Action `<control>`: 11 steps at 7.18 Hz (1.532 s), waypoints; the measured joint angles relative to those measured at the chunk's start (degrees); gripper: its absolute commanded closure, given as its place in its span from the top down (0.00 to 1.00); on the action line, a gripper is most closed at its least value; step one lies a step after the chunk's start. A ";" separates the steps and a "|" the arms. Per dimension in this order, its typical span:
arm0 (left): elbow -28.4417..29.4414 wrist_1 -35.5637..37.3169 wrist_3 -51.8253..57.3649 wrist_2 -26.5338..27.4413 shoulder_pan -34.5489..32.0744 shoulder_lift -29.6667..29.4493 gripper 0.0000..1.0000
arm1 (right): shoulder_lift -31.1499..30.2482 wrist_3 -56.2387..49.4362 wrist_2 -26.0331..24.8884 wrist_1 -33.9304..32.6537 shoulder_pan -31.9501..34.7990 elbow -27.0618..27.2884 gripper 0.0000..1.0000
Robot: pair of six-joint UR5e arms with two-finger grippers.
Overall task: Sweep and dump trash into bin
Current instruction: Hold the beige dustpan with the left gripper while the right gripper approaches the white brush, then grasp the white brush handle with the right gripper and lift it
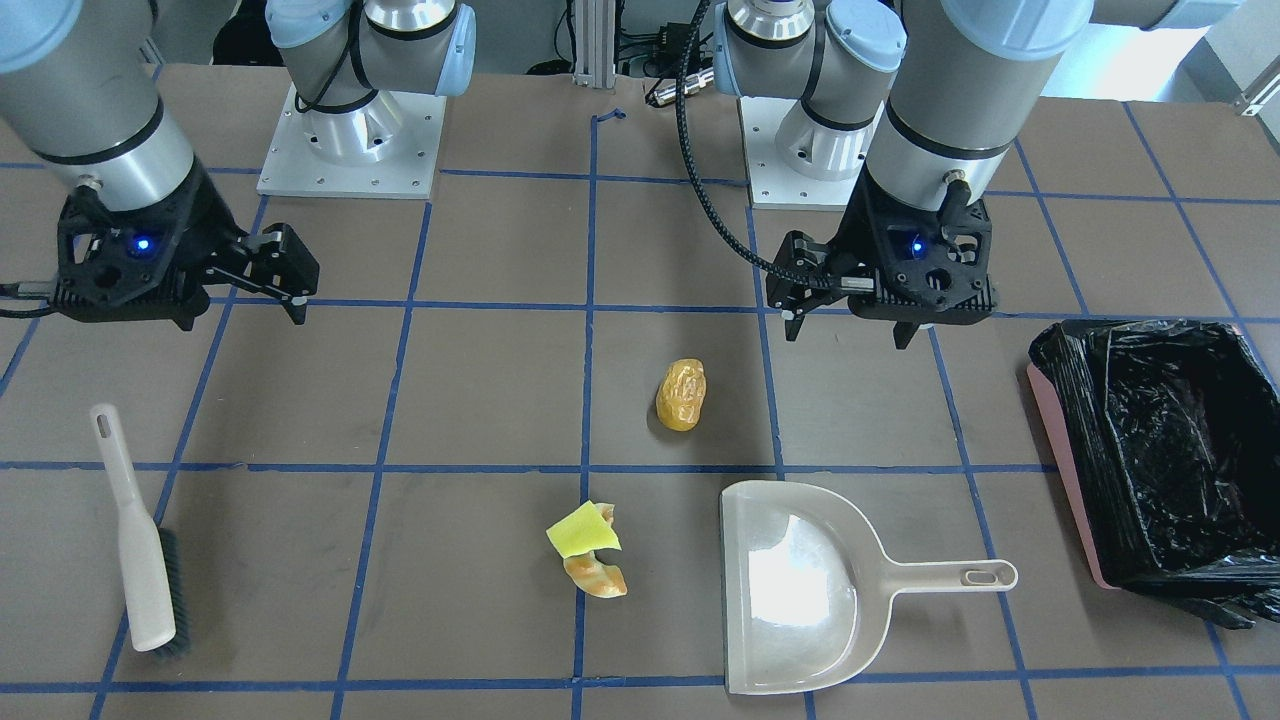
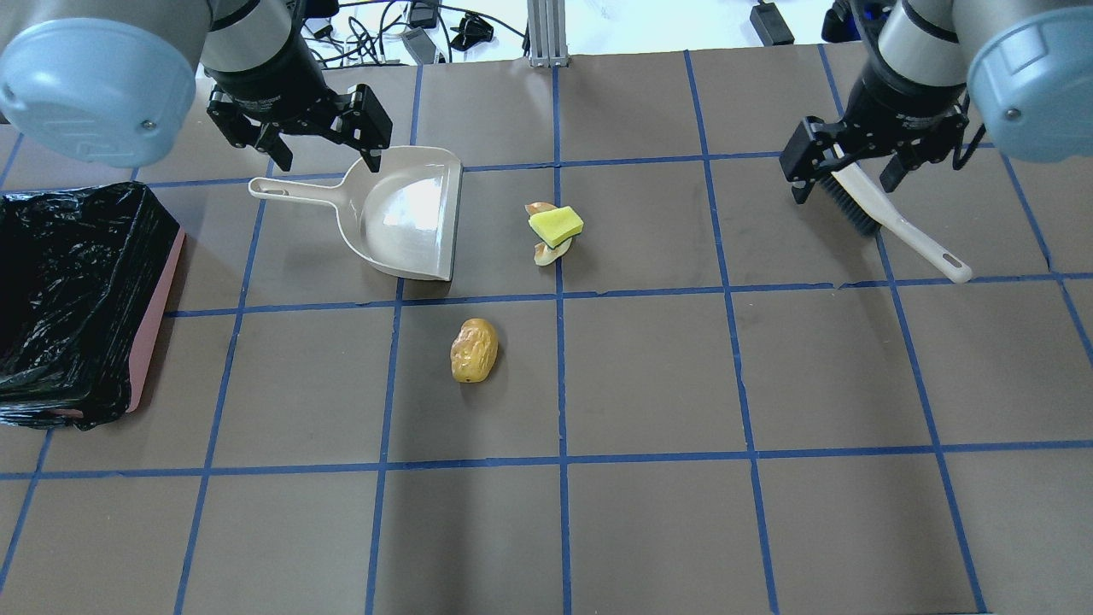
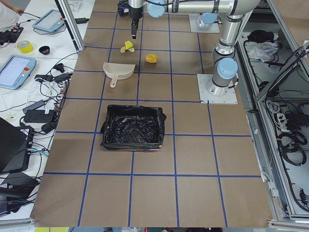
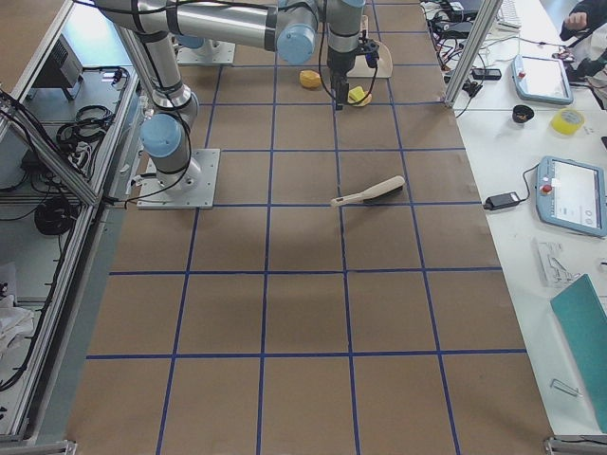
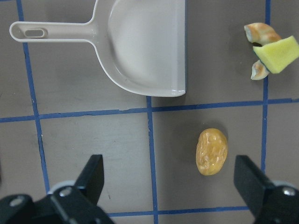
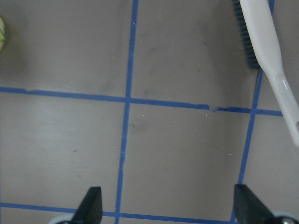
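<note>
One glossy lumpy bun (image 1: pixel 681 395) | curved pastry (image 1: pixel 598 578) | sponge block (image 1: pixel 582 533) | crinkly black-lined bin (image 1: pixel 1066 475)

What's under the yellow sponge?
The curved pastry piece: the sponge rests across its middle, and both ends stick out. The covered middle, and whether the sponge also touches the table, cannot be seen.

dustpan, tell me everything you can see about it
The dustpan is beige, glossy plastic: a wide scoop with low raised walls, a straight open lip and a slim handle ending in an oval hanging hole. It lies flat and empty on the brown table, with glare on its floor. The lip faces the sponge and pastry, apart from them; the handle points toward the bin. Only the table touches it.
</note>
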 measured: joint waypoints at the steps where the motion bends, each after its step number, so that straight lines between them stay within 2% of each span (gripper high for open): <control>1: -0.41 1.95 -7.59 0.23 0.08 -0.24 1.00 | 0.80 -7.89 -2.45 -0.58 -4.09 1.73 1.00; 2: -1.12 3.59 -19.19 0.48 0.47 -0.59 1.00 | 2.81 -16.68 -4.85 -3.45 -8.42 2.83 1.00; 4: -3.43 6.92 -39.05 0.61 2.97 -1.65 1.00 | 8.01 -32.90 -6.24 -12.05 -13.55 3.49 1.00; 6: -4.57 11.16 -57.99 0.92 6.38 -3.75 1.00 | 13.71 -41.35 -6.35 -19.94 -15.32 4.04 0.98; 8: -4.15 13.41 -73.03 1.32 9.85 -7.80 1.00 | 16.30 -44.90 -5.86 -22.91 -16.86 6.11 0.96; 9: -3.81 14.75 -77.27 1.21 11.13 -10.46 1.00 | 16.72 -43.58 -5.78 -23.28 -17.12 7.48 0.93; 10: -3.47 16.84 -81.16 1.08 11.94 -13.28 1.00 | 16.88 -41.04 -5.75 -23.32 -17.22 8.38 0.81; 11: -2.64 18.46 -84.72 0.55 12.63 -15.95 1.00 | 16.88 -39.63 -5.75 -23.33 -17.24 8.71 0.77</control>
